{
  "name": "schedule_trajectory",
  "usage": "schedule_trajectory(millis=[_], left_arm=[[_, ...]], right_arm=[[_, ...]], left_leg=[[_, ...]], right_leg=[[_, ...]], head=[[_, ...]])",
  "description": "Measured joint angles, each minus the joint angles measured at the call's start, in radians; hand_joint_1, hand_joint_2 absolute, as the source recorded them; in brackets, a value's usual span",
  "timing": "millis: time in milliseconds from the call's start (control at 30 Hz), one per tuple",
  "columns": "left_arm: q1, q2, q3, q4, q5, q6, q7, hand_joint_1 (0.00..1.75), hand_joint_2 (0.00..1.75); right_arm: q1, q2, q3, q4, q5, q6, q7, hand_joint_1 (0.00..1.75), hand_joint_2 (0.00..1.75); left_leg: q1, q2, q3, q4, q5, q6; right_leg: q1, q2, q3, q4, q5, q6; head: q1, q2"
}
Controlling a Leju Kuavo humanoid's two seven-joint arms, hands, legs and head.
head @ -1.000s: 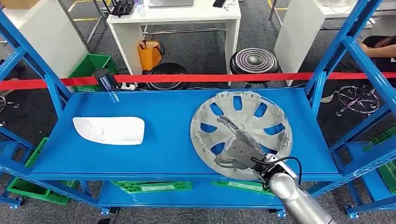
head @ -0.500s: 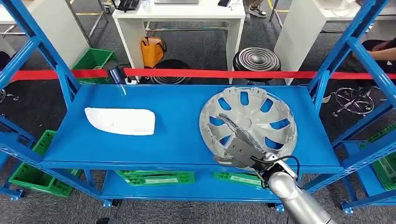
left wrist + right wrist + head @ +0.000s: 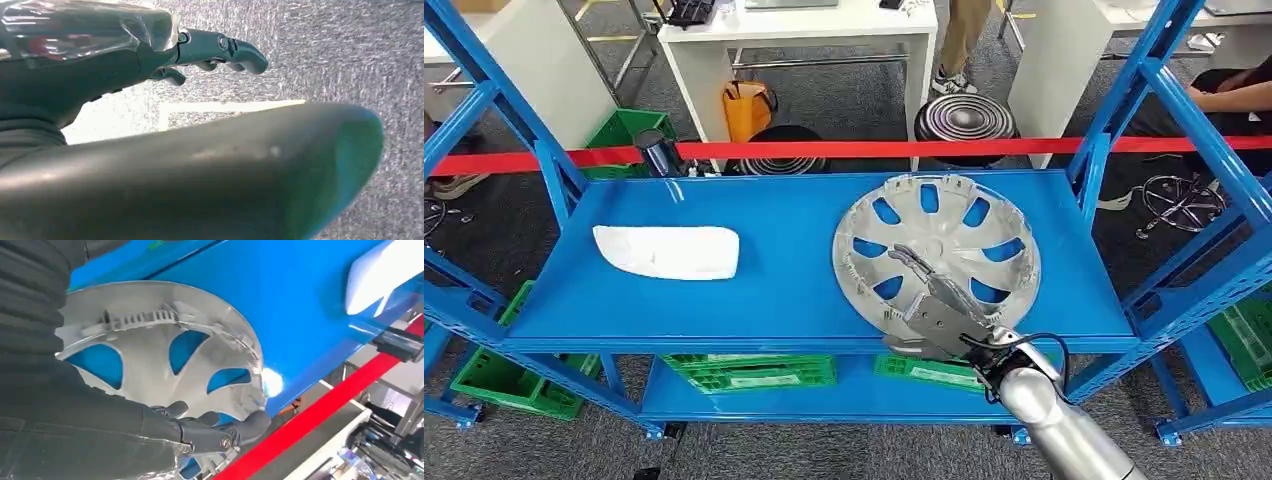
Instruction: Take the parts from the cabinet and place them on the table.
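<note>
A silver hubcap [image 3: 954, 235] lies flat on the right half of the blue cabinet shelf [image 3: 784, 270]; it shows close up in the right wrist view [image 3: 145, 355]. My right hand [image 3: 939, 318] reaches over its near rim, fingers [image 3: 220, 432] stretched apart above its face and the thumb by the shelf's front edge. I see no closed grip on it. A white moulded part [image 3: 667, 252] lies on the left half of the shelf. My left hand [image 3: 215, 47] hangs over grey carpet, fingers loosely extended, holding nothing.
Blue uprights [image 3: 1124, 110] frame the shelf on both sides. A red tape [image 3: 874, 148] runs behind it. Green crates [image 3: 749, 372] sit on the lower shelf. A white table [image 3: 804, 30], stools and a person's legs [image 3: 959, 40] lie beyond.
The whole picture has shifted, so the camera moved. The right hand stays over the hubcap's near rim. Hubcap and white part keep their places on the shelf.
</note>
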Motion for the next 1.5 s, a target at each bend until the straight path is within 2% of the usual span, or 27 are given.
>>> schedule_trajectory(millis=[67,133,167,200,300,333,367,467,500,533,600,667,733,767,867,900,1000,1067,1100,1167,1200,1233,1333,1367,1400,1433,1500], left_arm=[[0.001,-0.001,0.0,0.0,0.0,0.0,0.0,0.0,0.0],[0.0,-0.001,0.0,0.0,0.0,0.0,0.0,0.0,0.0],[0.0,0.001,0.0,0.0,0.0,0.0,0.0,0.0,0.0],[0.0,0.006,0.0,0.0,0.0,0.0,0.0,0.0,0.0],[0.0,0.008,-0.001,0.0,0.0,0.0,0.0,0.0,0.0],[-0.001,0.01,-0.001,0.0,0.002,0.0,0.0,0.0,0.0],[-0.002,0.009,-0.001,-0.001,0.003,0.0,0.0,0.0,0.0],[-0.005,0.005,-0.001,-0.001,0.013,0.0,-0.001,0.0,0.0],[-0.005,0.003,-0.001,-0.001,0.02,0.0,-0.004,0.0,0.0],[-0.005,0.003,-0.001,0.0,0.021,0.0,-0.006,0.0,0.0],[-0.005,0.001,-0.002,0.0,0.029,0.0,-0.01,0.0,0.0],[-0.005,0.001,-0.002,-0.001,0.033,0.0,-0.014,0.0,0.0],[-0.005,0.009,-0.002,0.0,0.038,0.0,-0.018,0.0,0.0],[-0.004,0.008,-0.002,0.0,0.038,0.0,-0.021,0.0,0.0],[0.0,0.011,-0.006,0.0,0.039,0.002,-0.022,0.0,0.0],[-0.001,0.011,-0.009,0.0,0.039,0.002,-0.022,0.0,0.0],[-0.001,0.012,-0.016,0.0,0.039,0.002,-0.023,0.0,0.0],[-0.002,0.012,-0.019,0.0,0.039,0.001,-0.023,0.0,0.0],[-0.002,0.013,-0.021,0.0,0.039,0.001,-0.023,0.0,0.0],[-0.003,0.017,-0.026,-0.001,0.039,0.0,-0.023,0.0,0.0],[-0.004,0.023,-0.026,-0.001,0.039,0.0,-0.023,0.0,0.0],[-0.005,0.025,-0.026,0.0,0.039,0.0,-0.023,0.0,0.0],[-0.008,0.032,-0.027,-0.001,0.039,0.0,-0.023,0.0,0.0],[-0.01,0.033,-0.027,-0.001,0.039,0.0,-0.023,0.0,0.0],[-0.01,0.03,-0.028,-0.001,0.039,0.0,-0.023,0.0,0.0],[-0.012,0.028,-0.031,-0.001,0.039,0.0,-0.023,0.0,0.0],[-0.014,0.028,-0.031,-0.001,0.039,0.0,-0.023,0.0,0.0]], right_arm=[[0.0,0.0,0.0,0.005,0.0,0.0,0.002,0.0,1.75],[-0.001,0.0,0.0,0.005,0.0,0.0,0.002,0.0,1.75],[-0.003,0.001,0.0,0.005,0.0,0.0,0.002,0.0,1.75],[-0.004,0.002,0.0,0.005,0.0,0.0,0.002,0.0,1.75],[-0.006,0.002,0.003,0.006,0.005,0.0,0.003,0.0,1.75],[-0.007,0.002,0.003,0.006,0.017,0.0,0.007,0.0,1.75],[-0.007,-0.001,0.002,0.007,0.028,-0.001,0.01,0.0,1.75],[-0.015,-0.01,0.007,0.02,0.056,-0.001,0.018,0.0,1.75],[-0.013,-0.017,0.011,0.029,0.071,0.003,0.023,0.0,1.75],[-0.013,-0.022,0.015,0.036,0.086,0.004,0.027,0.0,1.75],[-0.016,-0.037,0.023,0.048,0.129,0.001,0.034,0.0,1.75],[-0.028,-0.055,0.035,0.056,0.21,-0.016,0.039,0.0,1.75],[-0.043,-0.072,0.057,0.066,0.295,-0.045,0.05,0.0,1.75],[-0.042,-0.085,0.066,0.069,0.338,-0.054,0.058,0.0,1.75],[-0.044,-0.109,0.086,0.07,0.423,-0.078,0.079,0.0,1.75],[-0.044,-0.12,0.091,0.069,0.437,-0.079,0.082,0.0,1.75],[-0.042,-0.146,0.105,0.062,0.479,-0.079,0.096,0.0,1.75],[-0.038,-0.16,0.115,0.061,0.499,-0.071,0.106,0.0,1.75],[-0.035,-0.169,0.119,0.06,0.506,-0.067,0.108,0.0,1.75],[-0.033,-0.184,0.126,0.05,0.514,-0.066,0.112,0.0,1.75],[-0.033,-0.185,0.128,0.045,0.515,-0.066,0.113,0.0,1.75],[-0.034,-0.188,0.129,0.045,0.516,-0.066,0.113,0.0,1.75],[-0.027,-0.198,0.138,0.04,0.529,-0.05,0.119,0.0,1.75],[-0.026,-0.204,0.14,0.034,0.538,-0.043,0.122,0.0,1.75],[-0.025,-0.212,0.142,0.031,0.546,-0.034,0.123,0.0,1.75],[-0.027,-0.22,0.143,0.03,0.552,-0.026,0.124,0.0,1.75],[-0.022,-0.237,0.149,0.03,0.561,0.0,0.125,0.0,1.75]], left_leg=[[0.001,0.0,0.004,-0.005,0.035,0.004],[-0.002,-0.004,0.088,-0.177,0.131,0.024],[-0.008,-0.01,0.133,-0.271,0.165,0.043],[-0.008,-0.008,0.151,-0.292,0.141,0.055],[-0.021,-0.004,0.15,-0.308,0.144,0.059],[-0.021,-0.004,0.157,-0.327,0.153,0.069],[-0.007,0.001,0.173,-0.357,0.168,0.066],[-0.009,0.001,0.175,-0.366,0.173,0.071],[-0.009,0.0,0.172,-0.365,0.173,0.071],[-0.009,0.0,0.17,-0.362,0.172,0.07],[-0.004,-0.002,0.167,-0.351,0.166,0.061],[0.002,-0.005,0.158,-0.319,0.149,0.041],[-0.007,-0.005,0.135,-0.282,0.134,0.026],[-0.007,-0.007,0.131,-0.283,0.135,0.026],[0.004,-0.006,0.127,-0.275,0.128,0.019],[0.004,-0.004,0.116,-0.248,0.103,0.014],[0.005,-0.004,0.013,-0.016,-0.011,0.004],[0.005,-0.005,-0.011,0.034,-0.007,0.01],[0.005,-0.005,0.01,-0.012,0.025,0.017],[-0.001,-0.007,0.103,-0.197,0.114,0.04],[-0.008,-0.01,0.135,-0.264,0.123,0.056],[-0.011,-0.004,0.139,-0.268,0.119,0.06],[-0.023,-0.004,0.138,-0.277,0.124,0.067],[-0.023,-0.003,0.151,-0.308,0.138,0.068],[-0.011,0.001,0.164,-0.331,0.152,0.061],[-0.013,-0.001,0.167,-0.343,0.16,0.07],[-0.015,0.0,0.163,-0.343,0.161,0.071]], right_leg=[[0.003,0.0,0.001,0.0,0.0,0.0],[0.01,0.003,0.006,0.0,0.0,0.0],[0.013,0.005,0.008,0.0,-0.001,0.0],[0.013,0.005,0.005,-0.001,0.0,0.001],[0.007,0.006,-0.002,-0.005,0.004,0.009],[0.012,0.006,0.003,-0.015,0.008,0.016],[0.012,0.002,-0.005,0.0,-0.003,0.013],[0.012,0.003,-0.096,0.178,-0.079,0.006],[0.008,0.003,-0.146,0.272,-0.107,0.01],[0.005,0.002,-0.17,0.308,-0.109,0.019],[-0.006,0.002,-0.14,0.232,-0.061,0.047],[-0.021,-0.006,-0.05,0.04,0.017,0.08],[-0.017,0.003,-0.055,0.04,0.005,0.053],[-0.016,0.003,-0.061,0.05,0.004,0.041],[-0.019,0.004,-0.062,0.05,0.009,0.028],[-0.019,0.004,-0.061,0.05,0.009,0.026],[-0.016,0.004,-0.063,0.05,0.009,0.021],[-0.011,0.004,-0.062,0.05,0.009,0.021],[-0.009,0.005,-0.061,0.05,0.009,0.021],[-0.004,0.009,-0.058,0.049,0.009,0.021],[-0.009,0.01,-0.057,0.047,0.01,0.021],[0.001,0.01,-0.06,0.046,0.012,0.025],[-0.009,0.008,-0.058,0.036,0.019,0.036],[0.0,0.009,-0.051,0.024,0.023,0.043],[-0.001,0.004,-0.064,0.044,0.009,0.038],[0.002,0.004,-0.085,0.093,-0.02,0.029],[0.001,0.004,-0.162,0.257,-0.087,0.022]], head=[[0.0,0.0],[0.0,0.0],[0.0,0.0],[0.003,0.0],[0.0,0.0],[-0.001,0.0],[0.002,0.0],[0.003,0.0],[0.003,0.0],[0.003,0.0],[0.003,0.0],[0.003,0.0],[0.005,0.0],[-0.001,0.0],[-0.001,0.0],[-0.001,0.0],[-0.001,0.0],[-0.001,0.0],[-0.001,0.0],[-0.001,0.0],[0.0,0.0],[0.003,0.0],[-0.002,0.0],[0.0,0.0],[0.003,0.0],[0.002,0.0],[0.004,0.0]])
